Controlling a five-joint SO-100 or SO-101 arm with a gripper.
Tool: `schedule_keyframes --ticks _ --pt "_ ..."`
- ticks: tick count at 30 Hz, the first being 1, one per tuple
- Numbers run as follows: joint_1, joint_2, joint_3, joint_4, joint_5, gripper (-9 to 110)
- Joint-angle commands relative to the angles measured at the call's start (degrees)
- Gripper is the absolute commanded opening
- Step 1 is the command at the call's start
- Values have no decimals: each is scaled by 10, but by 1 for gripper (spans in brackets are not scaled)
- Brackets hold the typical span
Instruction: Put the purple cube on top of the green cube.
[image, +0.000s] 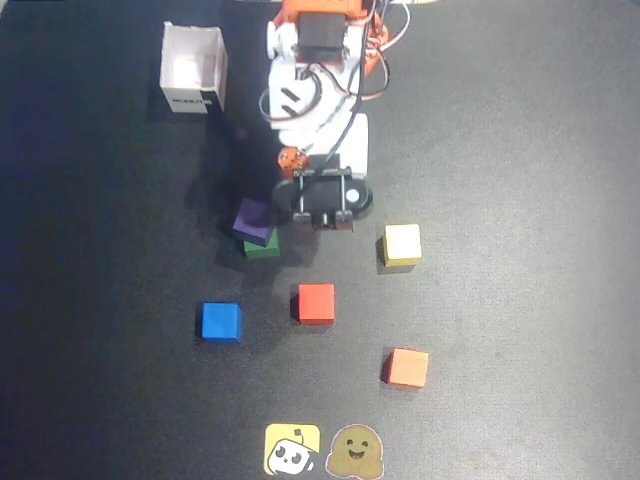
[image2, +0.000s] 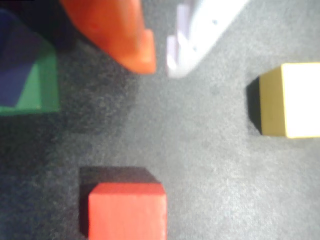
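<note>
Counter: dark, flat counter with small coloured cubes spread over it, seen from overhead.
Purple cube: the purple cube sits on top of the green cube. It looks turned a little, so its corners do not line up with the green one.
Same pair up close: in the wrist view the purple cube and the green cube are at the far left edge, with purple over green.
Gripper: the gripper is just to the right of the stack and holds nothing.
Fingers: the orange finger and the white finger are a little apart, with only bare counter between them.
Other cubes: yellow cube, red cube, blue cube and orange cube lie apart from the stack.
Box: a white box stands far left.
Step now: I think the stacking is done.
How to do it well: lift the arm straight away from the stack, slowly, so nothing bumps the purple cube off.
</note>
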Motion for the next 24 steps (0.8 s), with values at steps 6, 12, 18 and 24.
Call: schedule_keyframes --ticks 6,12,18,24 --pt "-1 164 67 38 -3 0" --pt "-2 231 67 121 -4 0" --pt "2 293 67 217 2 0" --pt "-4 293 67 239 -26 0"
